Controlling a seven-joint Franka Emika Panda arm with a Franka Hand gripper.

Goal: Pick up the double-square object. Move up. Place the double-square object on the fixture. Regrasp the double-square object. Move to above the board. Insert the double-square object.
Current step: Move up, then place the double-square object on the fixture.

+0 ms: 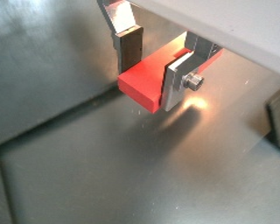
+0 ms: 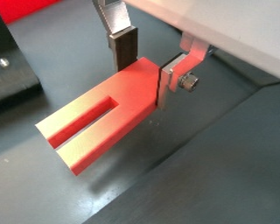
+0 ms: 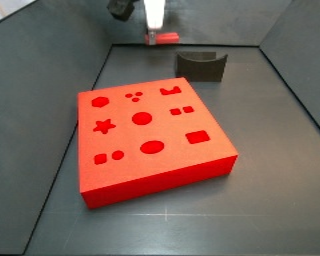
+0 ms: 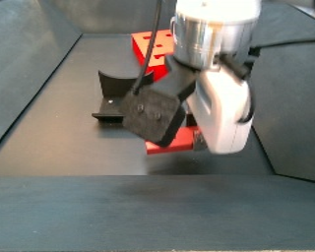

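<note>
The double-square object (image 2: 95, 118) is a flat red elongated piece with a slot, held in my gripper above the grey floor. In both wrist views my gripper (image 1: 152, 83) (image 2: 146, 79) straddles one end of it, with a dark pad (image 1: 130, 51) against one side and a silver finger (image 2: 168, 83) against the other, so it looks shut on the piece. A side view shows the piece (image 3: 164, 39) under the gripper at the far end, beside the dark fixture (image 3: 200, 64). The red board (image 3: 149, 130) lies in the middle.
Grey walls enclose the floor on all sides (image 3: 69, 60). In a side view the fixture (image 4: 117, 91) stands just beside the gripper body (image 4: 213, 69), with the board (image 4: 150, 41) behind it. A corner of the board (image 2: 20, 9) shows in a wrist view.
</note>
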